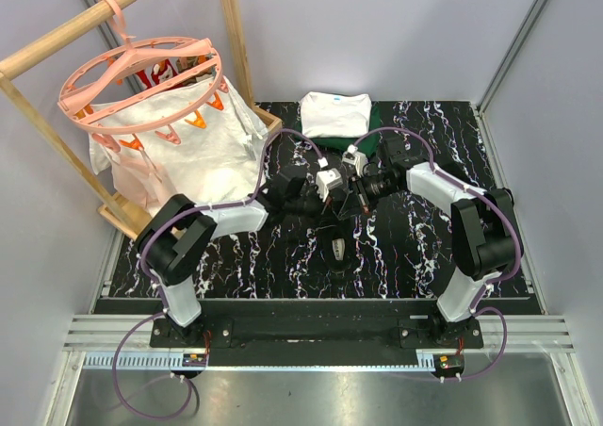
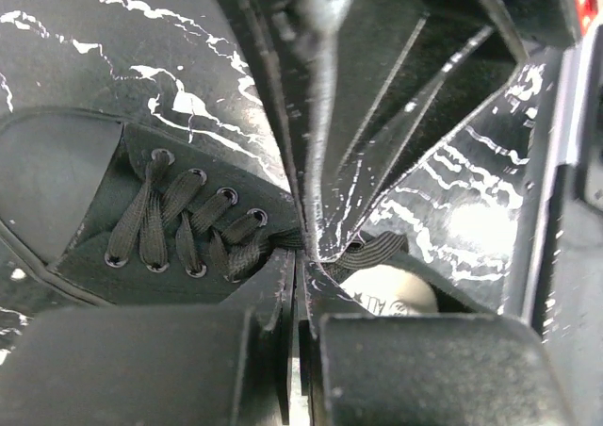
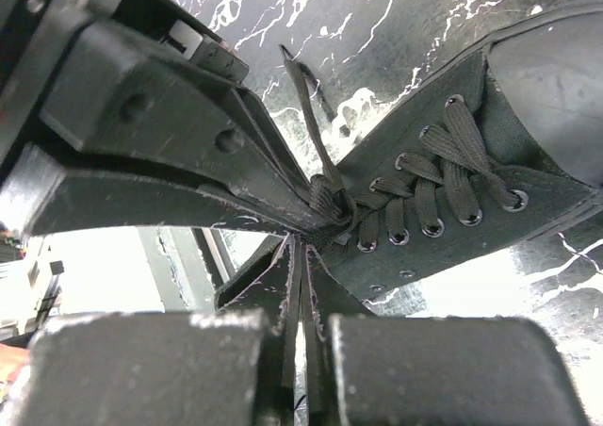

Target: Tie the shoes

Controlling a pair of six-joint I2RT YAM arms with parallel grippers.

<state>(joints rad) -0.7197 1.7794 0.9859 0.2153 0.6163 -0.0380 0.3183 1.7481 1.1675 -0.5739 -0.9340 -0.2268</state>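
Note:
The black lace-up shoe (image 1: 338, 248) lies on the marble-patterned mat between the two arms. Its laced front (image 2: 179, 223) fills the lower left of the left wrist view, with the pale grey patch (image 2: 391, 291) low on the right. My left gripper (image 2: 300, 256) is shut, its tips pinched on the lace where it leaves the top eyelets. My right gripper (image 3: 306, 242) is shut too, its tips against the bunched laces (image 3: 330, 204) at the shoe's throat (image 3: 452, 200). Both pairs of fingertips meet at that one spot. A loose lace end (image 3: 300, 106) runs away from the bunch.
Folded white and dark green clothes (image 1: 337, 117) lie at the back of the mat (image 1: 415, 247). A pink round hanger (image 1: 141, 77) with white cloth hangs from a wooden rack (image 1: 57, 40) at the back left. Grey walls close in on both sides.

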